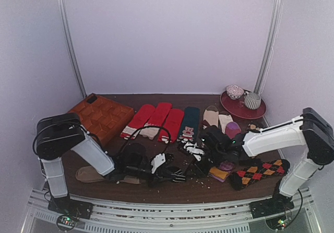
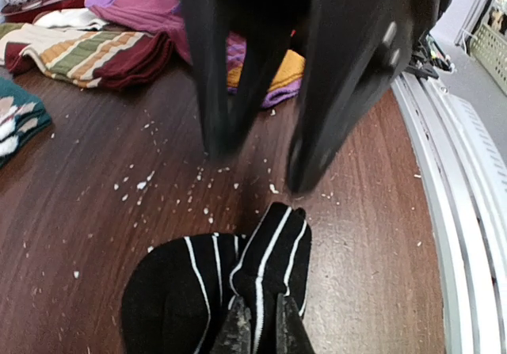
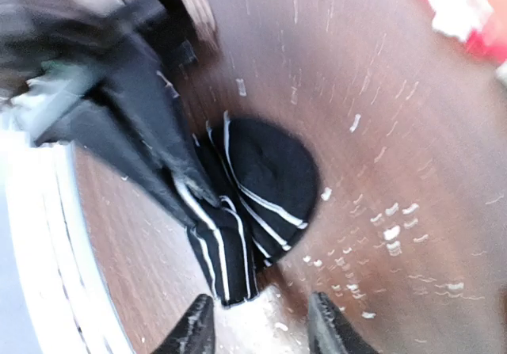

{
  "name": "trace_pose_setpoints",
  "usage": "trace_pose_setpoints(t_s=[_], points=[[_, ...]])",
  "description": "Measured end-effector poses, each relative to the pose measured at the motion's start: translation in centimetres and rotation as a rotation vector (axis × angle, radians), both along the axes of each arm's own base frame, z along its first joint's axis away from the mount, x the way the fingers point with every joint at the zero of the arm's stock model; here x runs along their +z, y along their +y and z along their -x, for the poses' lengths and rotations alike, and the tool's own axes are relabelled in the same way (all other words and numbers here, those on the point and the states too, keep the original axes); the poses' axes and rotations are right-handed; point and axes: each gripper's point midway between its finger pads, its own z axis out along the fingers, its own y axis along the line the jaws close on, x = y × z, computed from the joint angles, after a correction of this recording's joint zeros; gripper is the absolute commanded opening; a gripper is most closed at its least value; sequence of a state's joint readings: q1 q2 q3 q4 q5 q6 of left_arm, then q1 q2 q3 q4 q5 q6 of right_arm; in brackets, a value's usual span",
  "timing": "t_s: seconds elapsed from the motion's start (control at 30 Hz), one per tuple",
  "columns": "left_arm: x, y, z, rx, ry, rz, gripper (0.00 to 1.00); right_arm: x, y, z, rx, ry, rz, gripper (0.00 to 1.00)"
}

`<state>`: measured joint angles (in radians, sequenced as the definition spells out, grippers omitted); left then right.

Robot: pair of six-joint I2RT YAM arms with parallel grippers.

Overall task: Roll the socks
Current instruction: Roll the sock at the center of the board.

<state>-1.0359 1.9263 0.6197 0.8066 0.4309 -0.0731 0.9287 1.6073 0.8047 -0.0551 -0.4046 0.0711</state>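
A black ankle sock with thin white stripes (image 2: 198,287) lies bunched on the brown table near its front edge; it also shows in the top view (image 1: 178,176) and the right wrist view (image 3: 265,172). My left gripper (image 2: 265,332) is shut on a raised fold of this sock; it also shows in the top view (image 1: 169,173). My right gripper (image 3: 261,334) is open, its fingertips just short of the sock's loose end, one on each side. Its black fingers (image 2: 341,93) hang just above the sock in the left wrist view.
Red socks (image 1: 156,119), a teal sock (image 1: 189,123) and pale socks (image 1: 216,117) lie in a row behind. An orange tray (image 1: 102,117) is at back left, a tan sock (image 1: 88,174) at front left, an argyle sock (image 1: 258,173) at right, a red plate (image 1: 232,108) with bowls at back right. White crumbs dot the table.
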Motion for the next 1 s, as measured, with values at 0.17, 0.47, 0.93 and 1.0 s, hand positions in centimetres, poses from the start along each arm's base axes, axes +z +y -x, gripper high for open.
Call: trace_pose_setpoints(t_s=[0.17, 0.47, 0.93, 1.0], points=[[-0.3, 0.5, 0.2, 0.041, 0.066, 0.018, 0.00, 4.3, -1.0, 0.1, 0.039, -0.260, -0.213, 0.49], [-0.5, 0.7, 0.0, 0.081, 0.168, 0.066, 0.00, 2.1, 0.7, 2.7, 0.232, -0.421, -0.246, 0.51], [-0.5, 0.7, 0.0, 0.081, 0.212, 0.100, 0.00, -1.0, 2.8, 3.1, 0.326, -0.565, -0.125, 0.45], [-0.5, 0.7, 0.0, 0.079, 0.212, 0.102, 0.00, -0.9, 2.8, 2.7, 0.315, -0.585, -0.120, 0.40]])
